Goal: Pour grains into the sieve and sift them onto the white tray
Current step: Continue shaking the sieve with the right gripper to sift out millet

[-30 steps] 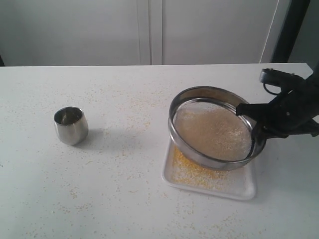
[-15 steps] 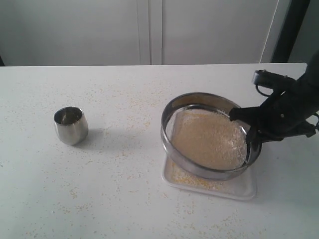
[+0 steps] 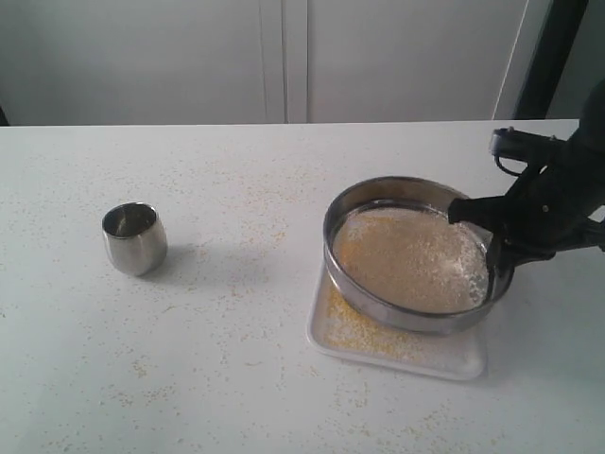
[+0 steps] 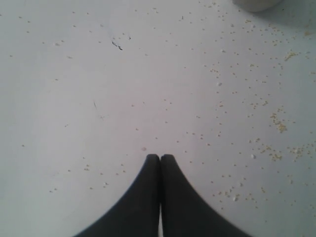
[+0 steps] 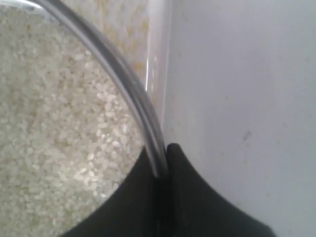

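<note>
The big white table (image 3: pixel 236 378) has spilled bits on it. Near its front right edge sits the white tray (image 3: pixel 465 361), with the sieve (image 3: pixel 378 305) held over it. The sieve slid left and has now come back right, so the shaking is going on. The right gripper (image 3: pixel 494 250) is clamped on the sieve's rim. The left gripper (image 4: pixel 160 159) is pressed together, holding nothing. Small yellow grains (image 3: pixel 352 326) have dropped onto the tray. The pale ones stay in the sieve.

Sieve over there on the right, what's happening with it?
The right pincer is shut on the rim of the sieve, holding it over the white tray. Whitish grains sit on the mesh; fine yellow bits lie on the tray beneath. The left pincer is shut, empty, over the table. A steel cup stands apart on the left.
</note>
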### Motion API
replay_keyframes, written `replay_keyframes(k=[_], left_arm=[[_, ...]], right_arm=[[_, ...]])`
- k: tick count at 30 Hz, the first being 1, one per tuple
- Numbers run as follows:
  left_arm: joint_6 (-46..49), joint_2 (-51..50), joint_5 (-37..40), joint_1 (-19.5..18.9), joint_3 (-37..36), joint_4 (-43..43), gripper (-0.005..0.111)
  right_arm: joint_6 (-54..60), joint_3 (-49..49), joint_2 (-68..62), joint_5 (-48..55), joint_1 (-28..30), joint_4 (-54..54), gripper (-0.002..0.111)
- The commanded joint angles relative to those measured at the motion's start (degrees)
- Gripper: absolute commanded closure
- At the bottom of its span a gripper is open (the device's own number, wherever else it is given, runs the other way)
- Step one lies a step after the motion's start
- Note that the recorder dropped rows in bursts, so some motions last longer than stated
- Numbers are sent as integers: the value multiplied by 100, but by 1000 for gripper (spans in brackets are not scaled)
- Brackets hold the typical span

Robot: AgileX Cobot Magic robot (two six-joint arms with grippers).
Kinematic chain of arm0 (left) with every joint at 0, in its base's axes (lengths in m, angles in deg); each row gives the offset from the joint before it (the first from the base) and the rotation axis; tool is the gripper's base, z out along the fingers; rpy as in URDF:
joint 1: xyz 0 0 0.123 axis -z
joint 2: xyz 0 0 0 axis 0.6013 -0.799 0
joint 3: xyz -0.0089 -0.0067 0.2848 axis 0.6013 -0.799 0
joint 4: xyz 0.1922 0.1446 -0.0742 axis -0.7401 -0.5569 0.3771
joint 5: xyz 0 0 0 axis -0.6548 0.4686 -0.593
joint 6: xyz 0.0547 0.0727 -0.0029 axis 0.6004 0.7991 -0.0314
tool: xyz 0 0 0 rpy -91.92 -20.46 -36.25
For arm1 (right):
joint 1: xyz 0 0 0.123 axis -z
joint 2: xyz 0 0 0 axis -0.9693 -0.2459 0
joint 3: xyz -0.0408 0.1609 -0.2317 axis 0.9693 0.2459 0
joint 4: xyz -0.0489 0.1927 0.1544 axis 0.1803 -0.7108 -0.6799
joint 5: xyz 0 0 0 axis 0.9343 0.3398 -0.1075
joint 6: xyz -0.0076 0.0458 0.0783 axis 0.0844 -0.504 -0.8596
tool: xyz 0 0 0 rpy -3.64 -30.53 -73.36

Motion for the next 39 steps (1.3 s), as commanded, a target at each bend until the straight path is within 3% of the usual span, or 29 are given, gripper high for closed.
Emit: replay_keyframes(k=[1, 3, 4, 7, 9, 10, 15, 20, 25, 29, 39], left_arm=[[-29, 37, 63, -9, -30, 46, 107], [-29, 37, 63, -9, -30, 46, 107], [-29, 37, 63, -9, -30, 46, 107], [-29, 37, 63, -9, -30, 46, 107], [-29, 37, 63, -9, -30, 46, 107], [-29, 37, 63, -9, -30, 46, 107], [-29, 37, 63, -9, -30, 46, 107], [-29, 37, 63, -9, -30, 46, 107], [-29, 37, 63, -9, -30, 46, 107], [-29, 37, 63, -9, -30, 46, 107], [-29, 37, 63, -9, -30, 46, 107]], right_arm=[[-62, -216, 151, -428, -83, 176, 108], [-273, -615, -48, 1054, -83, 591, 108], [-150, -482, 40, 1308, -142, 653, 108], [-505, -399, 9, -267, -249, 798, 108], [-504, -705, -272, 1094, -246, 798, 108], [-406, -569, -223, 1255, -289, 798, 108], [-647, -17, 66, -659, -417, 796, 108], [-765, -396, -131, 887, -383, 905, 108], [-783, 345, 281, -1056, -533, 931, 108], [-1022, -188, -229, -19, -436, 931, 108], [-1020, -114, -233, -119, -436, 925, 108]])
